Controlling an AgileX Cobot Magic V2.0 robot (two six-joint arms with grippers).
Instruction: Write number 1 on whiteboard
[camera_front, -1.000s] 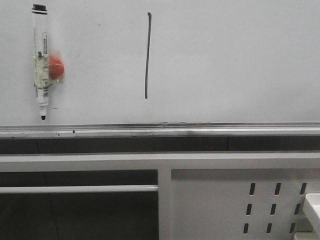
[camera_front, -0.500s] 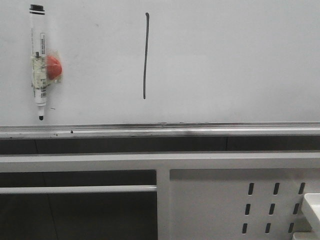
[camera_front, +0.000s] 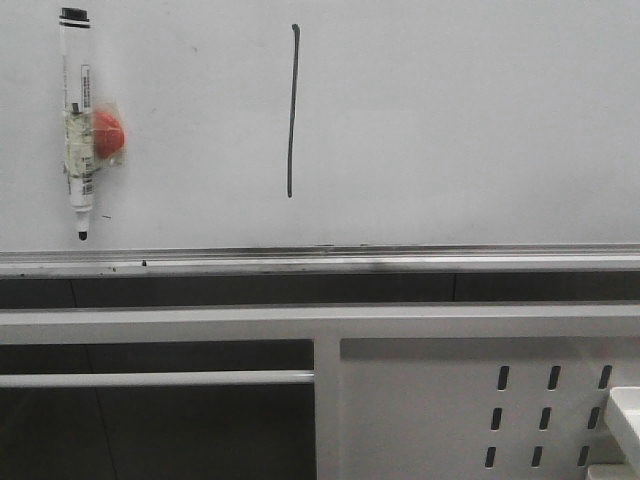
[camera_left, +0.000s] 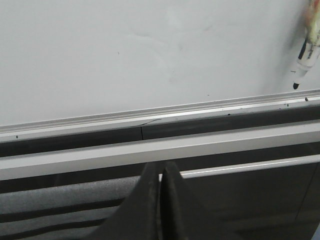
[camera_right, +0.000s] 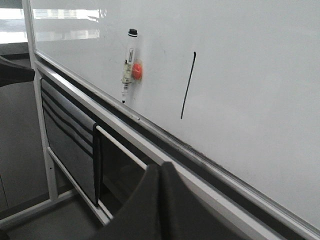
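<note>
A: Start at the tools. What are the grippers doing?

B: The left gripper (camera_left: 160, 200) has its two dark fingers pressed together with nothing between them, hanging below the board's rail. The right gripper (camera_right: 160, 200) is the same: fingers closed on each other, empty, well apart from the board.

A: And the marker?

B: The marker pen (camera_front: 78, 125) hangs tip-down on the whiteboard (camera_front: 470, 120), at about nine o'clock from the stroke in the front view. A red round piece (camera_front: 108, 135), probably a magnet, is taped against its barrel and seems to hold it there.

A: Where is the number 1 (camera_front: 291, 110)?

B: Toward the upper left of the board, a thin dark near-vertical line, its lower end stopping well above the silver rail (camera_front: 400, 262). The task looks done to me.

A: If the pen had to be taken again, how would it handle?

B: I judge it light, stiff and a bit slick, being smooth plastic. I'd close on the bare barrel at twelve o'clock from the taped magnet, just under the black cap (camera_front: 74, 16), and pull straight off the board; the pull should be small. The glossy board itself is rigid but would smear if brushed across the ink.
</note>
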